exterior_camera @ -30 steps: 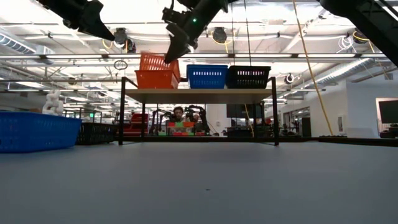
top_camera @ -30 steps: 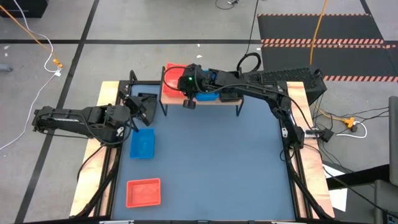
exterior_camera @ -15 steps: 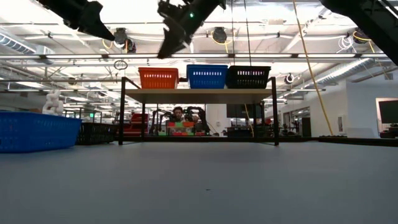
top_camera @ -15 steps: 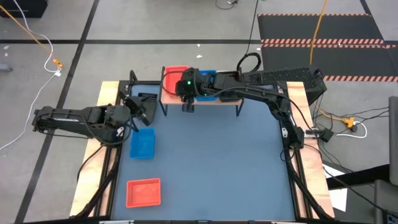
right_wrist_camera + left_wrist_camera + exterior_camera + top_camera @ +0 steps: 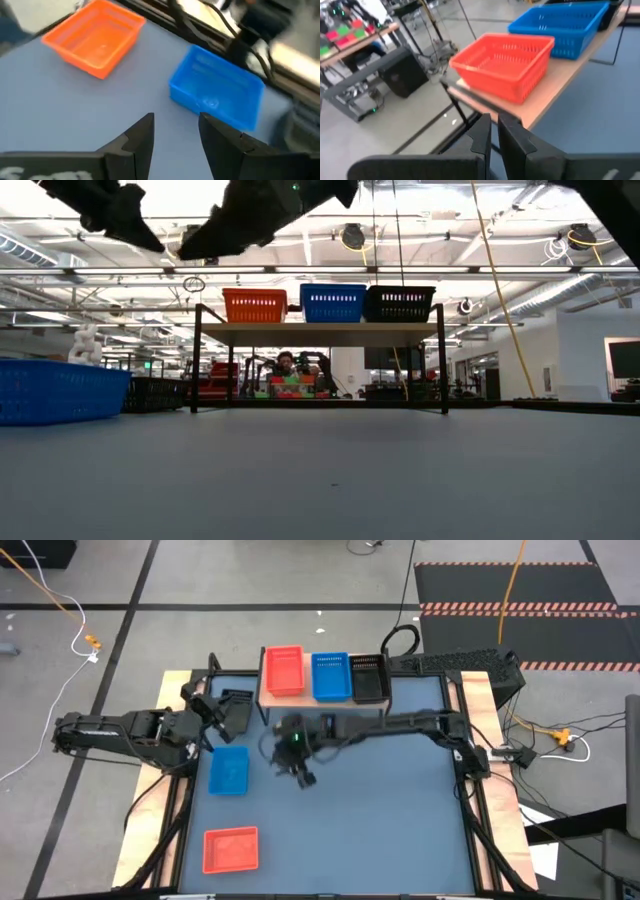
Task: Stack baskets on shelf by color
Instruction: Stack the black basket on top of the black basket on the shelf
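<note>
Now, right tool point(image 5: 303, 778) part open, empty, blue basket point(image 5: 229, 770) beside it, apart.

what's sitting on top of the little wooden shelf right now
Three basket piles in a row: red, blue, black. How many baskets each pile hides can't be told.

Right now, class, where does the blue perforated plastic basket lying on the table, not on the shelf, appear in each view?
High view: left of centre on the table.
Low view: at the left edge.
Left wrist view: not in it.
Right wrist view: right of centre, beyond the right gripper.
Shared landmark: the red plastic basket on the table.
</note>
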